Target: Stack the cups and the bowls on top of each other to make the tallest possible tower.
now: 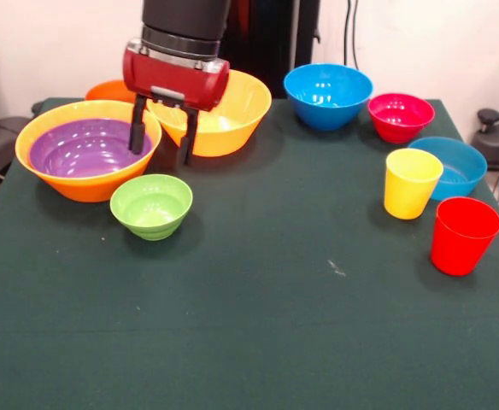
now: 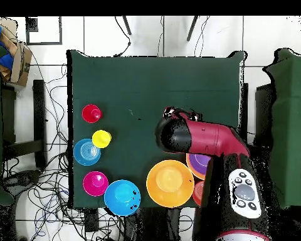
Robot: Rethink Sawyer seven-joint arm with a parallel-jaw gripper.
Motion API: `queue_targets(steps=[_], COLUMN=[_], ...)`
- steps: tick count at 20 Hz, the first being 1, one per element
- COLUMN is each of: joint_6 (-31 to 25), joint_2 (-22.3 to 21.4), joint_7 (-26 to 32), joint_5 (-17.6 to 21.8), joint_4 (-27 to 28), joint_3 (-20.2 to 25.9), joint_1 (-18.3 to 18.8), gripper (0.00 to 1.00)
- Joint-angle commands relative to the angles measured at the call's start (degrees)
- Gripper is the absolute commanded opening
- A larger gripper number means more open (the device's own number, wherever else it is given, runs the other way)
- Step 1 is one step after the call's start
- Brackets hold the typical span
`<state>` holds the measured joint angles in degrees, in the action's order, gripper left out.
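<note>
The open, empty pincer (image 1: 160,137) is being shown in both views, the green bowl (image 1: 151,205) frontally only, being hidden overhead by the arm (image 2: 200,138).

A dark green worktop (image 1: 258,325) carries a small pale scuff (image 1: 337,269) near its middle. From overhead, black cables (image 2: 49,135) trail over the white tiled floor (image 2: 147,34) beside it, and what may be a cardboard box (image 2: 18,59) sits at the left edge

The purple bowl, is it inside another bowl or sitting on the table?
Inside another: the purple bowl is nested in a large yellow-orange bowl, whose rim rings it all round.
</note>
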<state>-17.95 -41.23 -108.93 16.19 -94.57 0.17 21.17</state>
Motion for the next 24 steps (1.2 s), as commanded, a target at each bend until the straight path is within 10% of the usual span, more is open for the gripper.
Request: queue_targets(steps=[1, 12, 24], joint_6=[-3.4, -4.7, -14.8], joint_2=[-0.3, 1.8, 2.6], joint_7=[4.9, 4.2, 17.9], joint_5=[1.5, 4.1, 10.6], joint_4=[-1.3, 2.8, 8.7], joint_3=[9.6, 8.3, 13.0], joint_1=[4.2, 1.7, 2.2], gripper=[1.00, 1.00, 1.00])
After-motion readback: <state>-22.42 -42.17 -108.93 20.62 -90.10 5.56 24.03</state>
